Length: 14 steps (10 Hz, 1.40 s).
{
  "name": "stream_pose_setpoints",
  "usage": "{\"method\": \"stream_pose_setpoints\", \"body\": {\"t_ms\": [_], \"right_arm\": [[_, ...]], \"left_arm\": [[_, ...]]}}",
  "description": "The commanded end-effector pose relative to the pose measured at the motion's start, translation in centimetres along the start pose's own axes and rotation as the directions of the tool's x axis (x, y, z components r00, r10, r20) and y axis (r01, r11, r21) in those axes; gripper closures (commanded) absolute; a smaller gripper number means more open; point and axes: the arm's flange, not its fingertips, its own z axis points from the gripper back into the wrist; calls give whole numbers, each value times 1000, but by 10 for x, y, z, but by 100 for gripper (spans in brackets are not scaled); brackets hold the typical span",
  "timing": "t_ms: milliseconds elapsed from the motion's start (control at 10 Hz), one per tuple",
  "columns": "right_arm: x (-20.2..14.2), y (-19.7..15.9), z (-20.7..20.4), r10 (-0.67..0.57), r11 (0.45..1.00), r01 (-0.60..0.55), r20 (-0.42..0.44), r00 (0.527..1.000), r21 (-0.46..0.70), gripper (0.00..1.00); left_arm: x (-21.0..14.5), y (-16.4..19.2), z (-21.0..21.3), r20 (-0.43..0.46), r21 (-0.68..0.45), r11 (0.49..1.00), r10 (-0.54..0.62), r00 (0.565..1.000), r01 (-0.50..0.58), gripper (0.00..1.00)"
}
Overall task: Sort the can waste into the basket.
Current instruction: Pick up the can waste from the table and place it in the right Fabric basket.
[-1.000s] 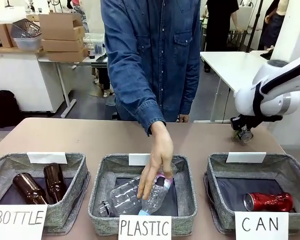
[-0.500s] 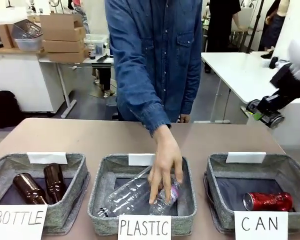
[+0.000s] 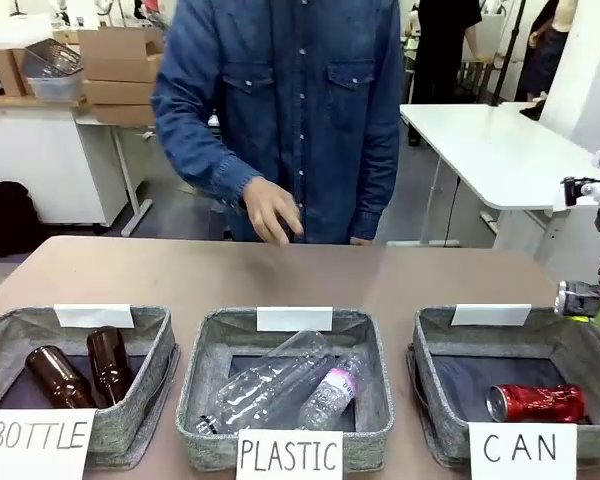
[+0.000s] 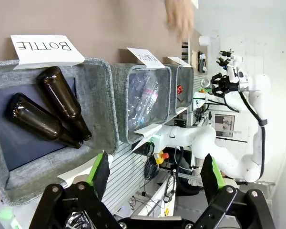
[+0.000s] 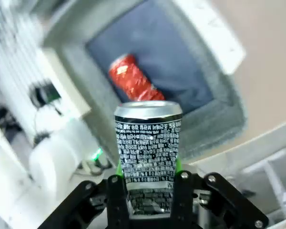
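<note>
Printed grey can sits pinched in my right hand above the basket holding the red can; my left hand is spread.

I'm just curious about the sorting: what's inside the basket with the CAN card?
One shiny red can lies on its side on the dark lining of the CAN basket. The white card hides part of the near wall.

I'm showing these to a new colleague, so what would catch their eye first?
Probably the printed grey can clamped in the right pincer, above the CAN basket where a red can already lies. Next, the person's hand lifted over the table's far side.
</note>
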Motion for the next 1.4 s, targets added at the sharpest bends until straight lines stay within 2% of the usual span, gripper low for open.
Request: {"method": "stream_pose_setpoints", "body": {"t_ms": [0,100,300,400,700,800,900,1000,1100,1300], "right_arm": [[1,15,-9,404,910,-411,-96,910,-62,73],[1,19,-11,495,863,-502,-104,863,-56,73],[3,19,-8,590,804,-593,-65,805,-43,73],[5,19,-7,601,796,-604,-67,796,-43,73],[10,13,-4,572,818,-575,-73,817,-24,73],[9,13,-3,596,800,-599,-79,799,-26,73],[7,14,-2,606,792,-609,-74,792,-34,29],[5,14,-2,619,782,-622,-72,782,-38,3],[5,14,-1,618,783,-620,-64,784,-37,0],[7,12,3,607,794,-607,-15,794,-28,0]], "left_arm": [[-2,0,2,-6,5,1000,-3,1000,3,0],[-2,0,2,-6,5,1000,-3,1000,3,0],[-2,0,2,-6,5,1000,-3,1000,3,0],[-2,0,2,-6,5,1000,-3,1000,3,0],[-2,0,2,-6,5,1000,-3,1000,3,0],[-2,0,2,-6,5,1000,-3,1000,3,0],[-2,0,2,-6,5,1000,-3,1000,3,0],[-2,0,2,-6,5,1000,-3,1000,3,0],[-2,0,2,-6,5,1000,-3,1000,3,0],[-2,0,2,-6,5,1000,-3,1000,3,0]]}}
